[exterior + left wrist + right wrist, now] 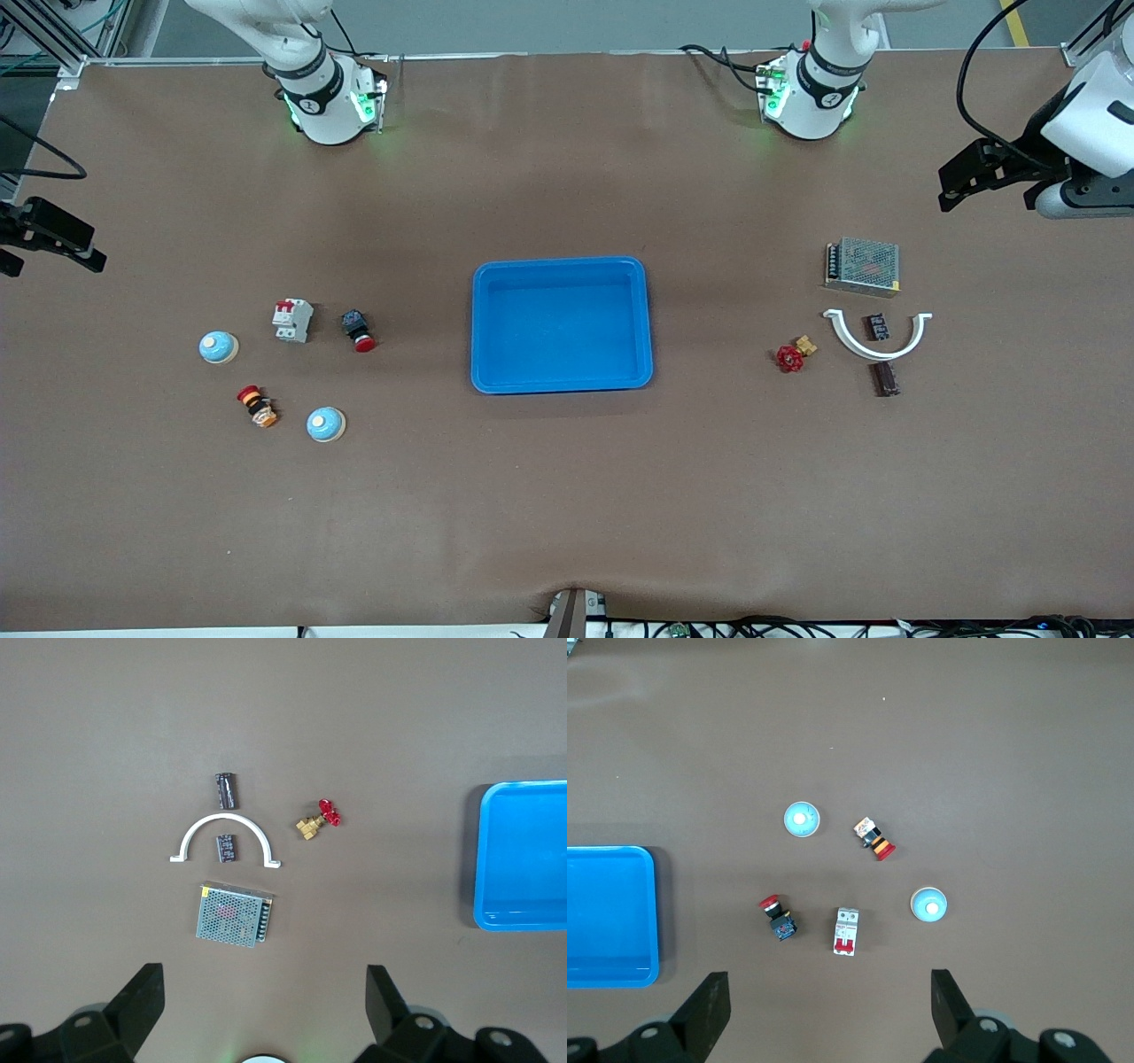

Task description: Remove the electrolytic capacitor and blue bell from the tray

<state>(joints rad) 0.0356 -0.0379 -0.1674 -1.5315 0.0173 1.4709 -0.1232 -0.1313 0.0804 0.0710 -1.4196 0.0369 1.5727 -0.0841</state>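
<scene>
Blue, the shallow plastic tray (562, 324) lies empty, both bells and capacitors already on the tabletop (567, 496), so left gripper (261, 992) and right gripper (828, 992), both released, simply wait.

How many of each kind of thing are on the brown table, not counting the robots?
Shallow bright-blue plastic tray: 1
Round light-blue bells: 2
Dark cylinder capacitors: 2
Red-capped push buttons: 2
White circuit breaker: 1
Red-handled brass valve: 1
Metal mesh power supply: 1
White curved plastic bracket: 1
Total: 11
</scene>
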